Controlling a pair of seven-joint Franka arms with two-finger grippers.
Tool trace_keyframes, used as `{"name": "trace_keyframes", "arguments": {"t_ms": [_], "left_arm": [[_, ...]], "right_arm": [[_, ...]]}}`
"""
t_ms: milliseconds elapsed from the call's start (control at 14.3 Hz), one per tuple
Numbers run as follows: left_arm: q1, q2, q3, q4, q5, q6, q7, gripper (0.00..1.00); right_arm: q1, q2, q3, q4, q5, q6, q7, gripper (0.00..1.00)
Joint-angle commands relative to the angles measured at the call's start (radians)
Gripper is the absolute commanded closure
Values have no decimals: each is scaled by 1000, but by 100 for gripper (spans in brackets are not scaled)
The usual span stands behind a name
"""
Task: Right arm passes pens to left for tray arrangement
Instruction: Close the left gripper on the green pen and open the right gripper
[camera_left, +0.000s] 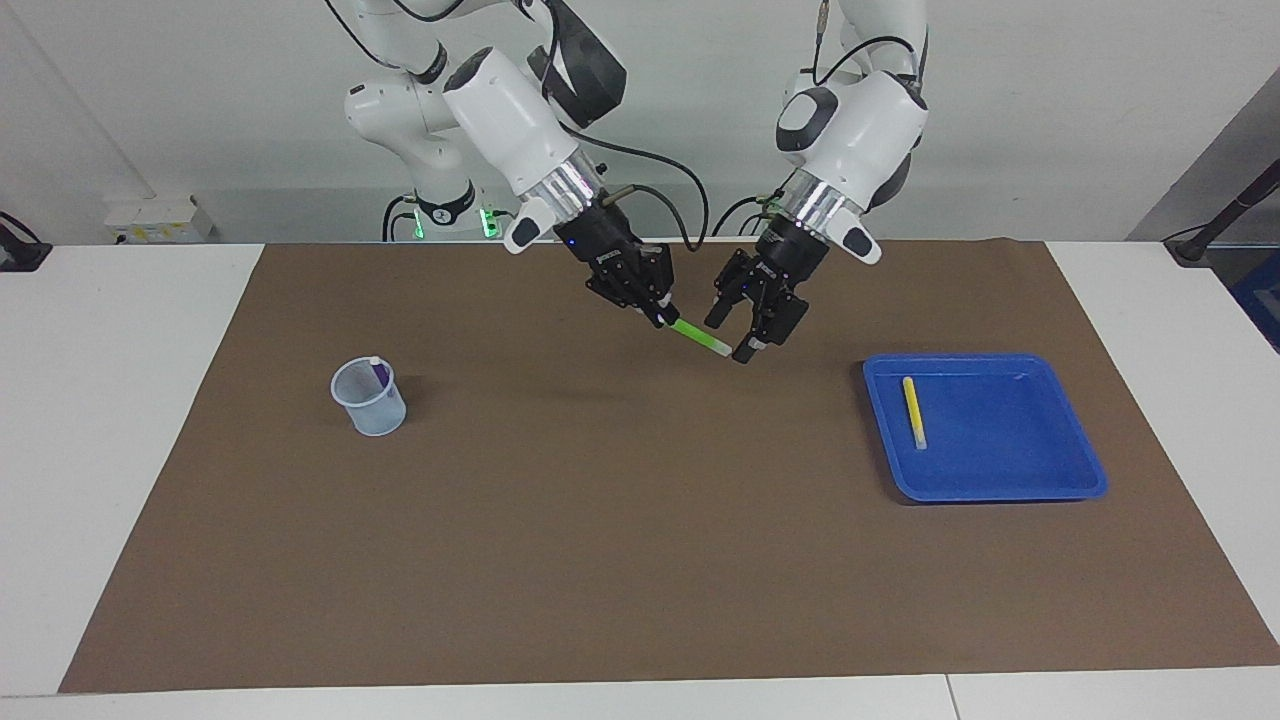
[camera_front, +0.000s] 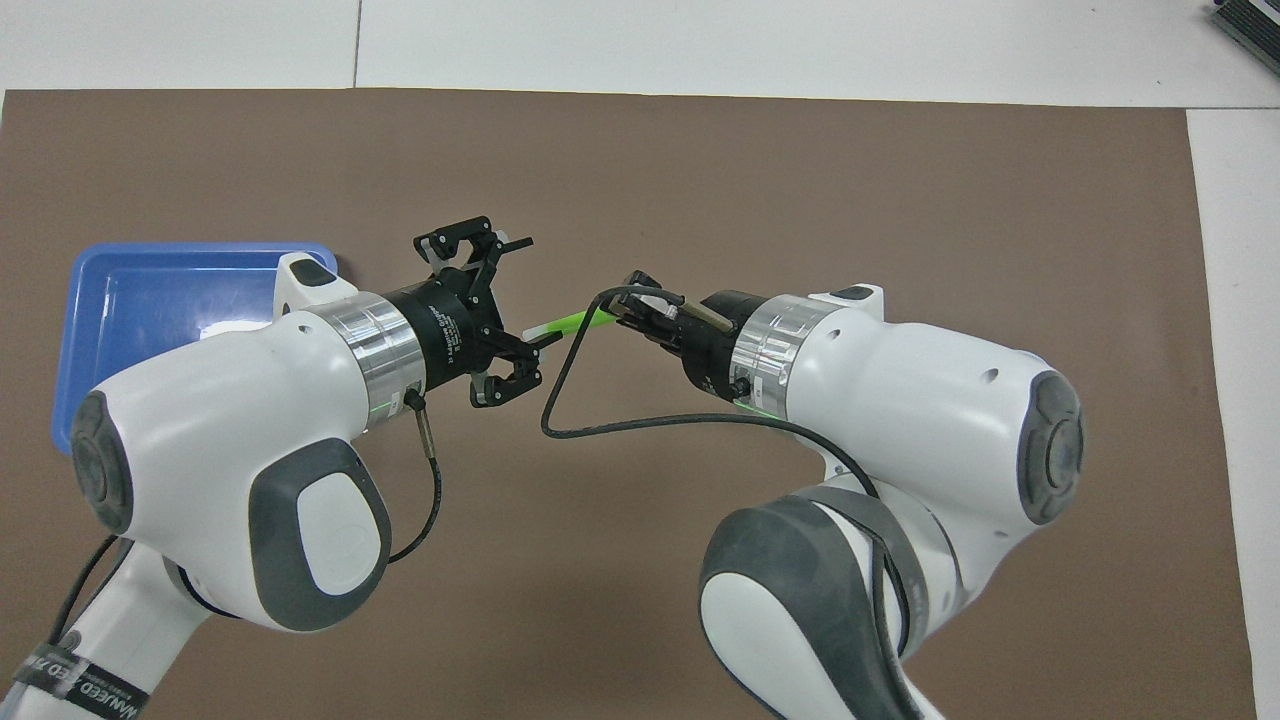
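Green pen (camera_left: 698, 336) — slim, pinched by right end effector (camera_left: 662, 312); left end effector (camera_left: 738, 332) spread.

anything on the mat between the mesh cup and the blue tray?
Nothing: bare brown mat between mesh cup and blue tray, clearest in the facing view.

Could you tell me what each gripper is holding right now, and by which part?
The right gripper holds the green pen by its green end; the left gripper, open at its pale end, holds nothing.
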Motion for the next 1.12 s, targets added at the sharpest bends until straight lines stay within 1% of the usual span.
{"name": "trace_keyframes", "arguments": {"t_ms": [0, 140, 351, 491, 701, 1052], "left_arm": [[-41, 1, 10, -22, -19, 44, -17, 13], [-46, -4, 10, -38, -18, 43, -45, 14], [-55, -7, 11, -45, -18, 44, -138, 16], [-52, -5, 13, -45, -18, 47, -143, 23], [-52, -5, 13, -45, -18, 50, -142, 39], [-55, -2, 11, -52, -18, 86, -142, 39]], "right_arm": [[-7, -26, 4, -28, 23, 8, 0, 100], [-7, -26, 4, -28, 23, 6, 0, 100], [-7, -28, 4, -33, 25, 8, 0, 100], [-7, -28, 4, -33, 25, 8, 0, 100], [-6, -28, 4, -33, 25, 8, 0, 100], [-7, -28, 4, -33, 25, 8, 0, 100]]}}
